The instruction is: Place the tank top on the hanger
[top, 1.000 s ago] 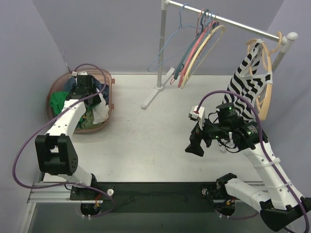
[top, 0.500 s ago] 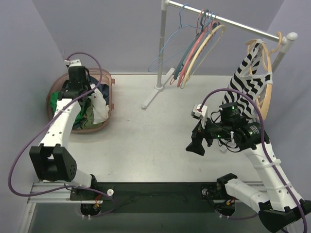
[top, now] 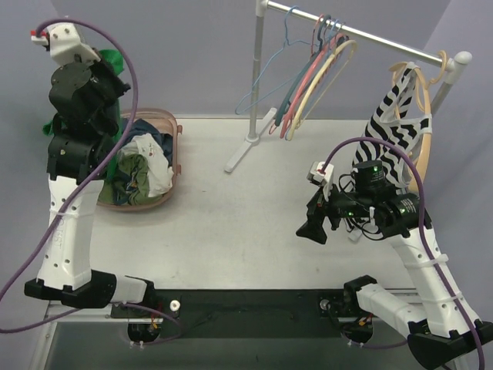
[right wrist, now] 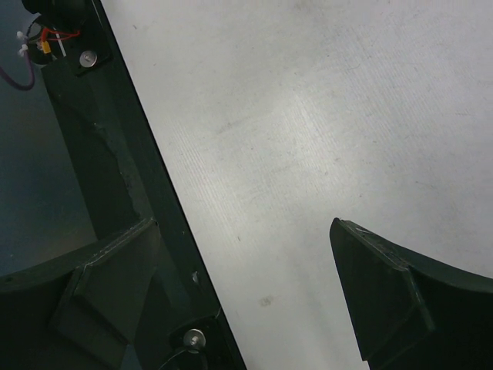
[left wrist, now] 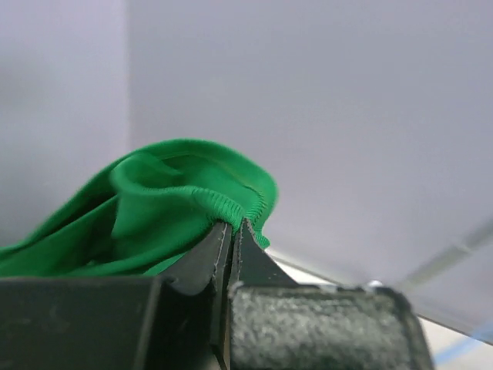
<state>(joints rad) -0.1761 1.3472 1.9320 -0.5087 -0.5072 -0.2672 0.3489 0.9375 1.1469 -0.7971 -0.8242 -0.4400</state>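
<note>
The bright green tank top [left wrist: 154, 208] is pinched by a ribbed hem in my left gripper [left wrist: 231, 227], whose jaws are pressed together on the cloth. In the top view the left gripper [top: 108, 73] is raised high above the basket at the far left. Green cloth [top: 113, 60] shows behind it, and more hangs by the arm. The pale cream hanger [top: 332, 79] hangs on the rail at the back, among thinner hangers. My right gripper [top: 312, 231] hovers over the table on the right, open and empty [right wrist: 239, 239].
A pinkish laundry basket [top: 171, 173] with mixed clothes sits at the back left. The clothes rail's post and foot [top: 250, 139] stand at the back centre. A zebra-striped top [top: 389, 131] hangs on a tan hanger at the rail's right end, just behind the right arm.
The left gripper closed on the green top in the basket and rose steeply, pulling it up and out. The right arm barely shifted.
</note>
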